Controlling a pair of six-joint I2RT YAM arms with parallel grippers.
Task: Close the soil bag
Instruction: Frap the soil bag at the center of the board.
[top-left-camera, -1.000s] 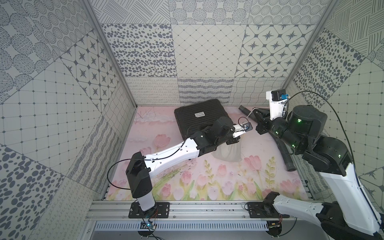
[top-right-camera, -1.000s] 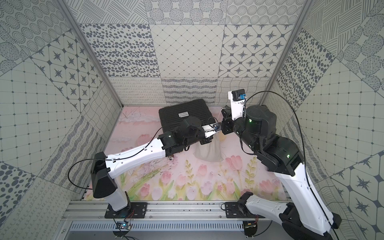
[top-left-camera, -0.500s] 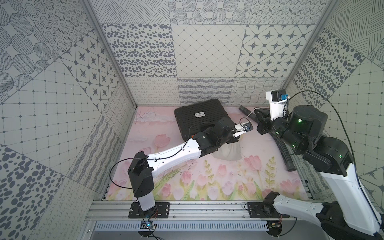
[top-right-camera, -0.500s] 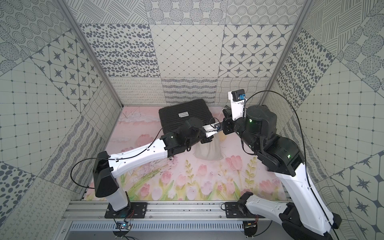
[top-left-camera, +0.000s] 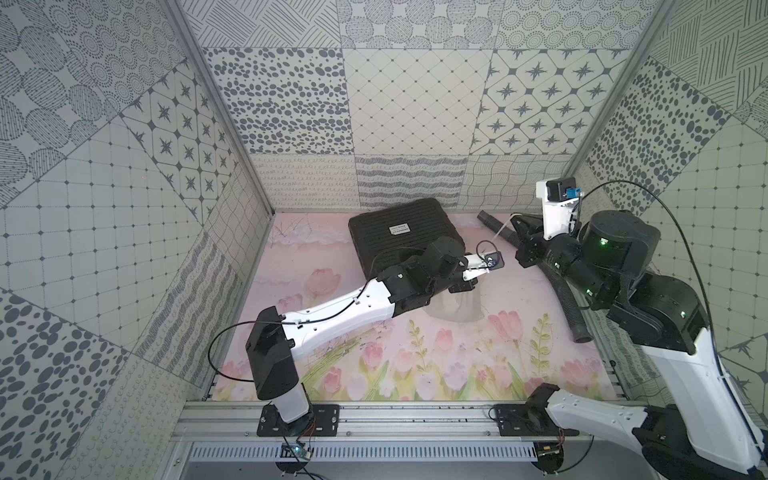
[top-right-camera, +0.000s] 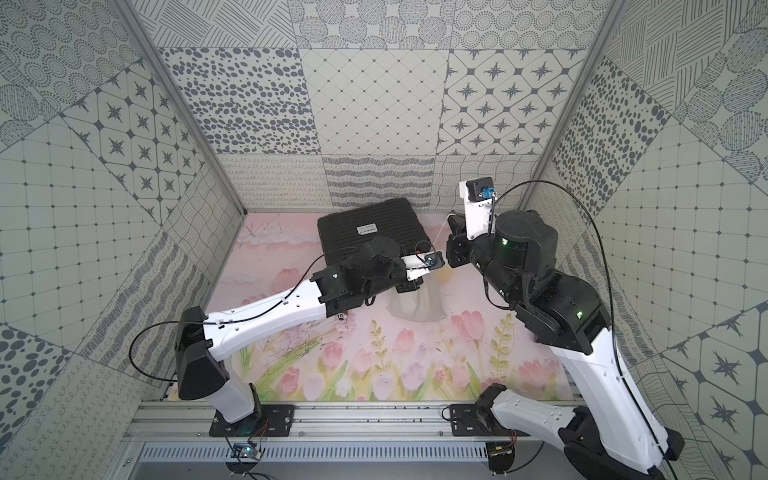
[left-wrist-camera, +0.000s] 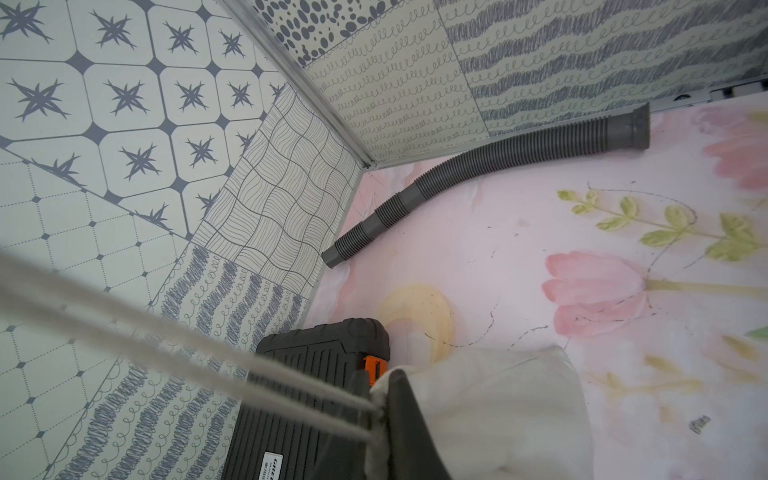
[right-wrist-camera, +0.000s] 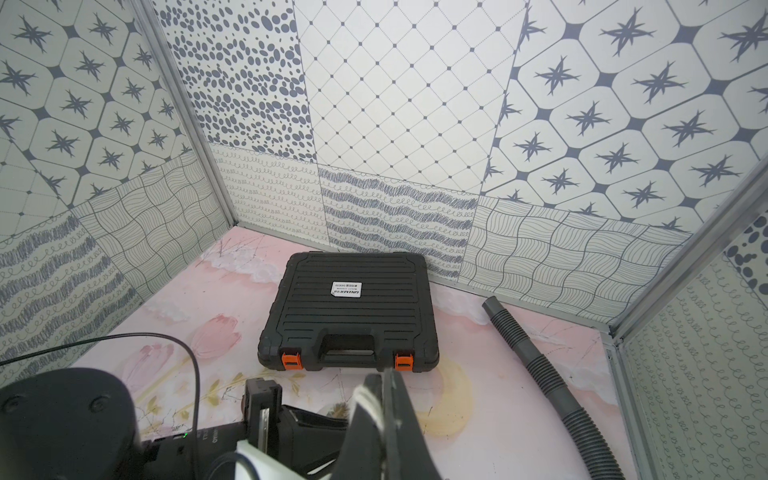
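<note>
Black case (top-left-camera: 399, 237) lies flat at the back of the mat (top-left-camera: 291, 257). Just in front of it, the left gripper (left-wrist-camera: 376, 409) holds the top of the bag (top-left-camera: 457, 308) up high, jaws pinched tight on its gathered neck. The bag sits mid-mat, right beside the case's near corner. From that neck the cord (left-wrist-camera: 166, 345) runs out taut, two strands, up toward the right gripper (right-wrist-camera: 380, 395), jaws clamped shut on it, raised near the back right corner. Far right, a grey hose (top-left-camera: 561, 286) lies along the wall.
</note>
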